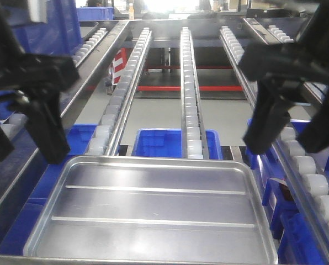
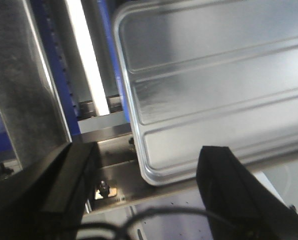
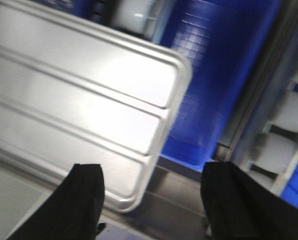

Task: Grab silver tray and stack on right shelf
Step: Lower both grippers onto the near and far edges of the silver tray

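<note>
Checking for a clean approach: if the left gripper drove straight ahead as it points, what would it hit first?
Most likely the silver tray: its near corner lies between the open left gripper's fingers, over the steel front bar. Depth is unclear.

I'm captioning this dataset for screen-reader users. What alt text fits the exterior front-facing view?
A shiny silver tray with two long ridges lies flat at the near end of a roller-track shelf. The black left gripper and right gripper hang open above its two sides, not touching it. Blue bins sit below the tracks.
</note>
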`<move>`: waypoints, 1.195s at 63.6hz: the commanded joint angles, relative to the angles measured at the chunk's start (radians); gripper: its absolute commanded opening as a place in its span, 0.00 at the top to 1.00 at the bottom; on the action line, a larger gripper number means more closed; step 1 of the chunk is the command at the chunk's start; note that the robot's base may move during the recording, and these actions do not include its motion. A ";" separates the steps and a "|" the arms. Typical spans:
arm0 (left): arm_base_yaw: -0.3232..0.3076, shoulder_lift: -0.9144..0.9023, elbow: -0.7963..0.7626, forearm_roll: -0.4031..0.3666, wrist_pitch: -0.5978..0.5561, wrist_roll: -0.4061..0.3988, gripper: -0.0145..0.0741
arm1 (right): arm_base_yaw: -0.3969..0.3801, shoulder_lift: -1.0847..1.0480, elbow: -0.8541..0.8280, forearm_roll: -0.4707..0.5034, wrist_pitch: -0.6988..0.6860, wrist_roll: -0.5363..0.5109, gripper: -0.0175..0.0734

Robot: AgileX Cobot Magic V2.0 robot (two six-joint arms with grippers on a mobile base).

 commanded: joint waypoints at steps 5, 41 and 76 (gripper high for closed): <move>-0.064 0.017 -0.049 0.162 -0.044 -0.197 0.47 | 0.009 0.032 -0.056 -0.146 -0.018 0.162 0.24; -0.063 0.147 -0.049 0.197 -0.118 -0.286 0.48 | 0.059 0.211 -0.056 -0.136 -0.106 0.195 0.24; -0.063 0.258 -0.049 0.195 -0.144 -0.337 0.48 | 0.055 0.310 -0.053 -0.136 -0.150 0.208 0.24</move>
